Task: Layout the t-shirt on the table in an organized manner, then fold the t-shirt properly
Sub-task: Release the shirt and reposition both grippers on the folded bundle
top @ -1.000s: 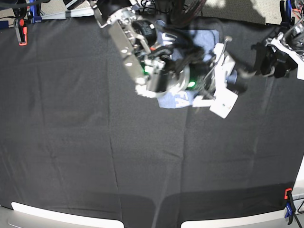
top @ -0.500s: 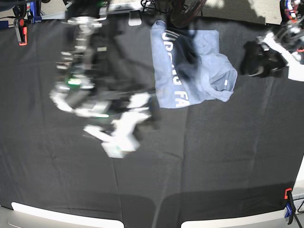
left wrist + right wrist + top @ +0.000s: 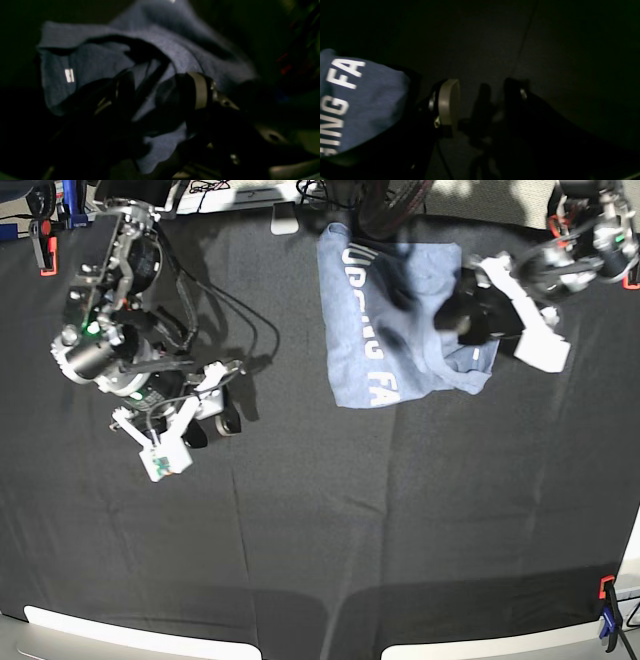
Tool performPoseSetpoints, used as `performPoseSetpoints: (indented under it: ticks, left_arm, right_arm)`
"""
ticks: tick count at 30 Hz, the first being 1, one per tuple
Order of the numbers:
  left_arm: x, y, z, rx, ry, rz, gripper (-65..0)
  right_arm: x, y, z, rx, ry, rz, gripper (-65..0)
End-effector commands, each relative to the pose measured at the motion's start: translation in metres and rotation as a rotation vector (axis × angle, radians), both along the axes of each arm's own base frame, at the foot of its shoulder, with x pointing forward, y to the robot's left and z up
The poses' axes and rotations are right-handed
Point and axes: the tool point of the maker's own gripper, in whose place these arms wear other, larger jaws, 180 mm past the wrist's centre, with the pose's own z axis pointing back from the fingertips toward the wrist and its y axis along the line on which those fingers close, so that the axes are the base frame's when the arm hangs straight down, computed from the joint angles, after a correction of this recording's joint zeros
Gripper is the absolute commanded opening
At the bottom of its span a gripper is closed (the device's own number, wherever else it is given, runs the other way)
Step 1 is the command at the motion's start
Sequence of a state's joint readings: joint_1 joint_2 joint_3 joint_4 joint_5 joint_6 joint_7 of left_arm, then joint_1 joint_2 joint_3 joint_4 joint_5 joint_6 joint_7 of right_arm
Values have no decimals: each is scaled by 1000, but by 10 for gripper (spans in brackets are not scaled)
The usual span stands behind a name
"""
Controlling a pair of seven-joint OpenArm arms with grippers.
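Base view, left to right: our right gripper [image 3: 205, 415] hangs well left of the t-shirt [image 3: 385, 320], jaws spread and empty. The shirt lies bunched on the surface [image 3: 330, 520]; our left gripper [image 3: 470, 310] hovers at its right edge, jaws spread, probably to grab cloth.

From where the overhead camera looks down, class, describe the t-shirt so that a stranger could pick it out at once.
Start with the wide black table filling the view, then look to its far edge, right of the middle. There lies the t-shirt, roughly folded, with the left gripper over its right side. It is the only pale blue-grey cloth there, with white block letters running down its left side.
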State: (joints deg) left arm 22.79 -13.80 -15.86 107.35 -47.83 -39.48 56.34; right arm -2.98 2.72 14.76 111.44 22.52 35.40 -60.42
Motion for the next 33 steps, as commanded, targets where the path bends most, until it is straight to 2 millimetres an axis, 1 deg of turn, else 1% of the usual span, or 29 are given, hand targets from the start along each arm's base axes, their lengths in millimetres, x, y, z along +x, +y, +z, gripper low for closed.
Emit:
performPoseSetpoints:
  ticks: [1,2,3,4,6,7,8,10,13,15,17,20,25,27,28,30,33]
  left_arm:
    - [4,-2,9,-8,-43,-7,-358]
    - [4,-3,8,0,-44,-9,-364]
    - [4,-3,8,0,-45,-9,-396]
    - [4,-3,8,0,-45,-8,-449]
    - [3,-2,9,-9,-43,-6,-601]
    - [2,-2,11,-28,-36,-5,-650]
    - [0,-2,14,-52,-29,-1,-650]
    - [-3,6,21,-81,-28,26,-650]
    - [-11,31,26,-57,-27,93,-650]
    - [-19,50,23,-23,-10,145,-650]
    - [-29,65,17,12,17,184,-650]
    - [-46,79,6,68,75,204,-650]
    - [-75,91,-25,240,230,142,-650]
    - [-86,93,-33,278,290,113,-650]
    - [-90,94,-35,286,307,104,-640]
    - [-89,94,-34,284,302,106,-566]
    - [-73,93,-25,249,222,143,-447]
  right_arm:
    - [6,3,17,30,-59,12,-362]
    - [6,5,18,39,-59,15,-362]
    - [6,6,18,48,-61,19,-362]
    - [6,6,18,47,-60,19,-362]
    - [6,6,18,47,-60,19,-362]
    - [6,6,18,47,-60,19,-362]
    - [6,6,18,47,-61,19,-362]
    - [6,6,19,48,-63,19,-362]
    - [7,6,20,51,-69,19,-362]
    - [7,8,21,61,-73,22,-362]
    - [7,11,24,86,-79,32,-362]
    - [6,16,28,114,-87,46,-362]
    - [5,18,28,114,-88,60,-362]
    - [5,17,27,112,-85,60,-362]
    - [5,17,27,112,-85,60,-362]
    - [5,17,27,112,-85,60,-362]
    - [5,18,27,113,-85,61,-362]
